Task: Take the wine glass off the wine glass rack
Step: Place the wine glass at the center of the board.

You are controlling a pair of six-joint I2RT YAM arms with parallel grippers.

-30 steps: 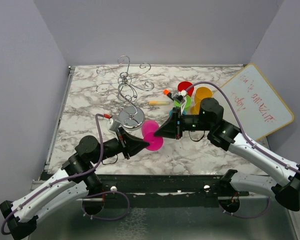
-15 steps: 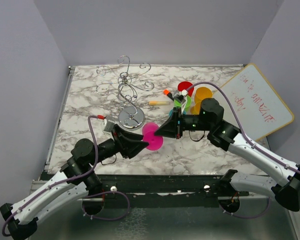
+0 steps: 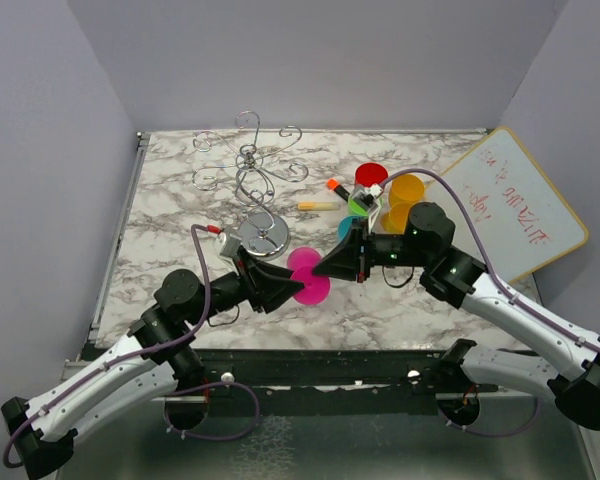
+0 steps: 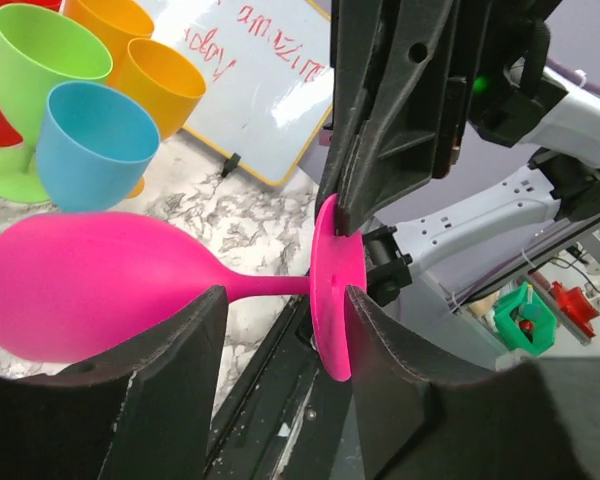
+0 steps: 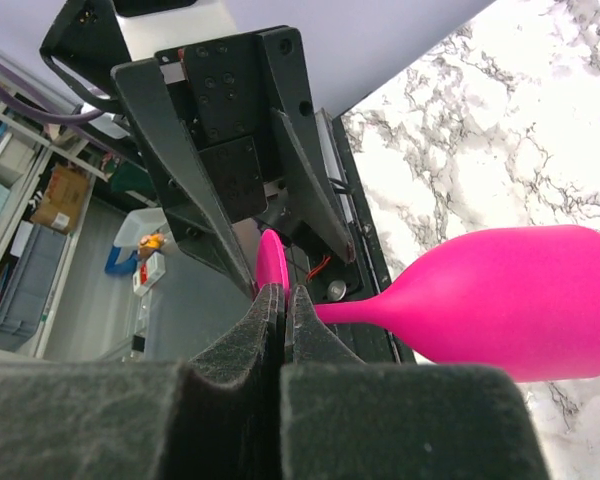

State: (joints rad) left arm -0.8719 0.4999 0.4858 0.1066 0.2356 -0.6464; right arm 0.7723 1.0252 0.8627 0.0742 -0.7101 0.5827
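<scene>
Judging by the top view, the main step looks done: the wine glass rack (image 3: 251, 178) stands with its scroll arms bare, and the pink wine glass (image 3: 306, 274) is well clear of it, toward 5 o'clock from the chrome base, near the table's front edge. The glass is held upside down between the two arms. The right gripper (image 5: 281, 296) is pinched tight on the rim of the glass's round foot, its pads pressed together on the thin disc. The left gripper (image 4: 283, 300) stands apart, one finger at 9 o'clock and the other at 3 o'clock of the stem, neither plainly pressing on it. So the glass hangs from the right arm alone, bowl pointing down toward the table. What seems left is for the left gripper to close on the glass and the glass to be set down; whether the bowl touches the marble I cannot tell.
</scene>
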